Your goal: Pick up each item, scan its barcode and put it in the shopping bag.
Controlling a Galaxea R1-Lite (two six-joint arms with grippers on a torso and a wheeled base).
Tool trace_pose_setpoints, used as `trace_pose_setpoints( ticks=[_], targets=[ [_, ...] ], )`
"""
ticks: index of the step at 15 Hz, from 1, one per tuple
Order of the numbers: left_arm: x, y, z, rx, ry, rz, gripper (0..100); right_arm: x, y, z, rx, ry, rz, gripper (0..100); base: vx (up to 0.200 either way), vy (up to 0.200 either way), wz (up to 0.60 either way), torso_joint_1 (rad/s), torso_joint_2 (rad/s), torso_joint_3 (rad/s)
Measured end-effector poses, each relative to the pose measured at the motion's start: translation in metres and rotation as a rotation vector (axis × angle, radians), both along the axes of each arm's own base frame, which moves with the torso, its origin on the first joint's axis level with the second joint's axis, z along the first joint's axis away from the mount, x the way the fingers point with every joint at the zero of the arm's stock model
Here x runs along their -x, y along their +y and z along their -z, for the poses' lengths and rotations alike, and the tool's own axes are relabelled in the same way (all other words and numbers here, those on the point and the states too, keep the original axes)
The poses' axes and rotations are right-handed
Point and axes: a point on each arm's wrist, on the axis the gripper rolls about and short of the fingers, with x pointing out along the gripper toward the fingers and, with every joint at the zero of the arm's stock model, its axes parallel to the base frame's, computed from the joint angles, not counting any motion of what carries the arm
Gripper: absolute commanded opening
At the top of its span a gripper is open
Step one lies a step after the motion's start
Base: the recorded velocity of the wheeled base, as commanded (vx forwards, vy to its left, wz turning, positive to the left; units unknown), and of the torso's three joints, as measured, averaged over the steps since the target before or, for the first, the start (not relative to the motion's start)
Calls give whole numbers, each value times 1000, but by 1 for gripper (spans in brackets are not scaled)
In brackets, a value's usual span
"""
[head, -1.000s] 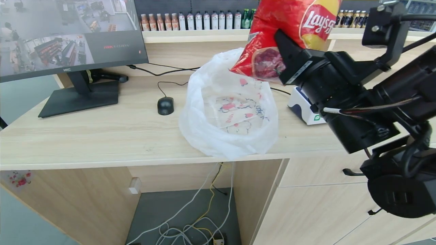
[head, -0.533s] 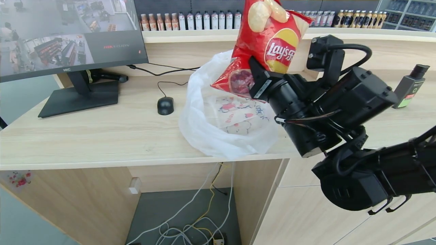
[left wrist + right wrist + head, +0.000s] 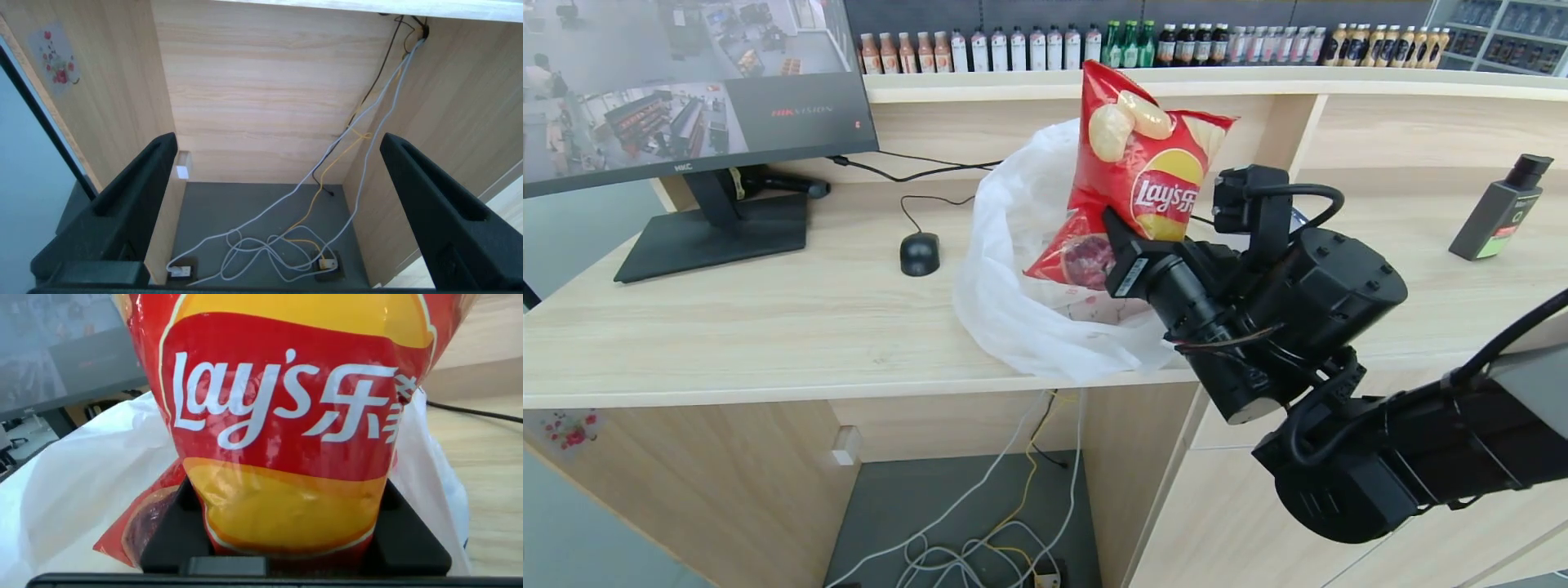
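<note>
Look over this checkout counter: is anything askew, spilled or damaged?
Nothing is spilled or broken. The chip bag sits tilted in the right tool, its lower corner creased, over the shopping bag, which slumps at the counter edge.

Matte black arm — looped cables

Red potato chip bag, puffed, upright, slightly tilted, lower edge clamped in the fingers of the right gripper, over the open mouth of the shopping bag, white, translucent, crumpled
</note>
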Motion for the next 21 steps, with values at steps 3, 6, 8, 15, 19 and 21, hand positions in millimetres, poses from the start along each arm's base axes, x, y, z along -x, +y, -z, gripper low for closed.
trace_pose_setpoints(
  ticks=[3,6,8,15,19,21],
  targets=[
    [0,0,0,0,0,0,100,1,0,5,17,12,-3,0,0,0,0,0,0,0],
    [0,0,0,0,0,0,100,1,1,10,29,22,-3,0,0,0,0,0,0,0],
    [0,0,0,0,0,0,100,3,2,15,37,26,-12,0,0,0,0,0,0,0],
    [0,0,0,0,0,0,100,-1,5,31,83,39,-21,0,0,0,0,0,0,0],
    [0,0,0,0,0,0,100,-2,5,29,84,34,-16,0,0,0,0,0,0,0],
    [0,0,0,0,0,0,100,-3,5,29,82,31,-16,0,0,0,0,0,0,0]
  ],
)
